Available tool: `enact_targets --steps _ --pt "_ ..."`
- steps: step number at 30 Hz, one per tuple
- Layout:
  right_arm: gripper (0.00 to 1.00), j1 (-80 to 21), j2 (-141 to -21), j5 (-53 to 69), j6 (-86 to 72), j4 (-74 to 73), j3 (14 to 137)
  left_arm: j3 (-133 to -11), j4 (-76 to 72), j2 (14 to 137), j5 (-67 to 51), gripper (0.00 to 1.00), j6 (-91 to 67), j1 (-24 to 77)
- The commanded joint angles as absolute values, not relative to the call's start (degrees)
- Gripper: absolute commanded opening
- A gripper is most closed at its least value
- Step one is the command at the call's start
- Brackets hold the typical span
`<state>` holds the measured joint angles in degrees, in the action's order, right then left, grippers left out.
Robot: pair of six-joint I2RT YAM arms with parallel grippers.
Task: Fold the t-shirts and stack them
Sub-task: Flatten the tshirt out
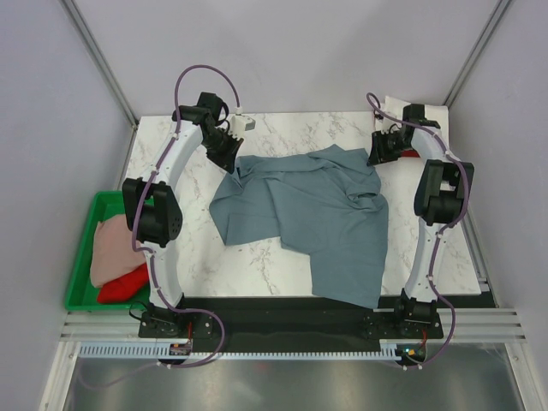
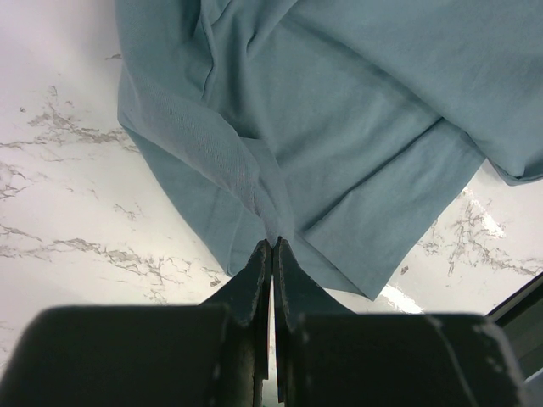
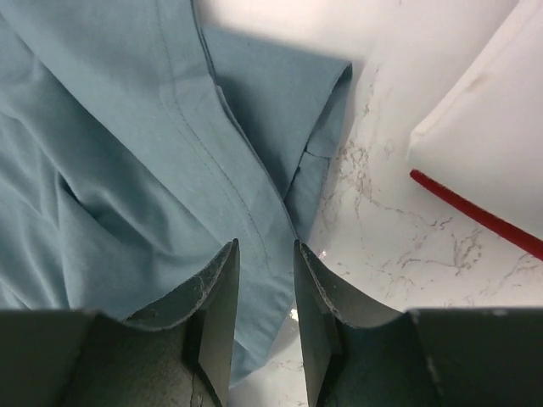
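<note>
While crumpled slate blue-grey cloth t-shirt (image 1: 317, 214) lies mid white marble-pattern table (image 1: 193, 257), L gripper (image 2: 271, 248) fingers pressed together, pinching its far-left edge; R gripper (image 3: 265, 248) fingers part-open above its seam, gripping nothing.

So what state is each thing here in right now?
Blue-grey t-shirt: unfolded, rumpled.
Left tool: shut on the shirt's edge.
Right tool: open, astride the shirt's hem.
Pink t-shirt: bunched in the green tray.
Red t-shirt: bunched beside it.
White t-shirt: folded.
</note>
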<state>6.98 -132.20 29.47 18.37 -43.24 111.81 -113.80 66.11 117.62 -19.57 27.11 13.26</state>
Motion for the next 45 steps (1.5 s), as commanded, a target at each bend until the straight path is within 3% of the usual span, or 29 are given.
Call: enact_targets --steps 1,15,23,28,34,45 --pt "0.40 7.3 -133.9 28.7 18.1 -43.9 113.3 -115.8 65.4 117.2 -19.4 0.03 27.7 13.4" --pt "0.39 7.2 -135.1 27.3 18.8 -44.5 113.2 -117.3 65.4 118.5 -19.4 0.03 27.6 13.4" --pt "0.30 7.1 -134.9 25.0 21.4 -45.9 111.9 -117.7 65.3 119.0 -19.9 0.03 27.5 13.4" --pt "0.32 7.0 -134.7 23.6 21.4 -46.1 110.9 -117.8 65.4 119.2 -20.0 0.03 27.5 13.4" --pt "0.21 6.5 -133.2 22.2 23.0 -45.8 110.0 -117.8 65.4 119.2 -20.0 0.03 27.4 13.4" --pt "0.21 5.2 -129.6 20.2 25.0 -43.0 111.1 -118.3 65.1 119.2 -20.1 0.03 27.3 13.4"
